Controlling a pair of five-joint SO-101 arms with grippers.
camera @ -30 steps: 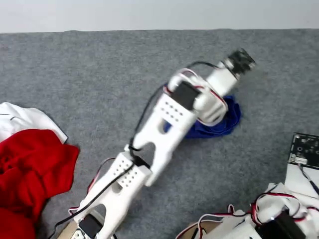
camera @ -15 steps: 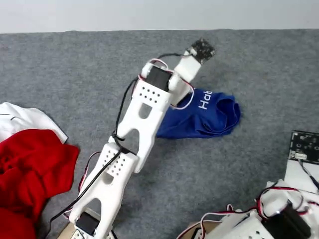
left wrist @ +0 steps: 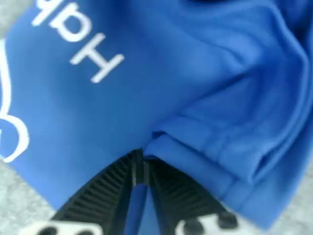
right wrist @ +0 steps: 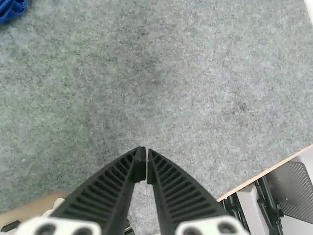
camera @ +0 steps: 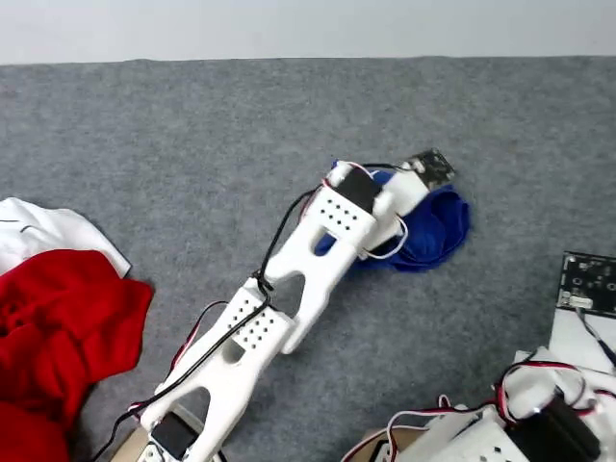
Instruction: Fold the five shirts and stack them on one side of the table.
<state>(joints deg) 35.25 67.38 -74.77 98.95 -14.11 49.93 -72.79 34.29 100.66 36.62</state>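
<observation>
A blue shirt (camera: 438,226) with white print lies bunched on the grey mat right of centre. My left arm (camera: 337,226) stretches from the front edge out over it and covers most of it. In the left wrist view my left gripper (left wrist: 139,167) is shut on a fold of the blue shirt (left wrist: 195,73), with blue cloth pinched between the fingers. My right gripper (right wrist: 142,164) is shut on nothing, above bare mat near the table's edge. A corner of the blue shirt (right wrist: 10,10) lies far from it.
A crumpled red shirt (camera: 58,337) lies at the left edge on top of a white shirt (camera: 38,231). A circuit board (camera: 589,286) and the right arm's wrist (camera: 520,428) with its wires sit at the front right. Grey mat (camera: 192,144) covers the table.
The left arm swung left and back, uncovering the blue shirt so its print showed, then came back right and down over it and shut its gripper on it. The shirt is under the wrist again. The right arm stayed put.
</observation>
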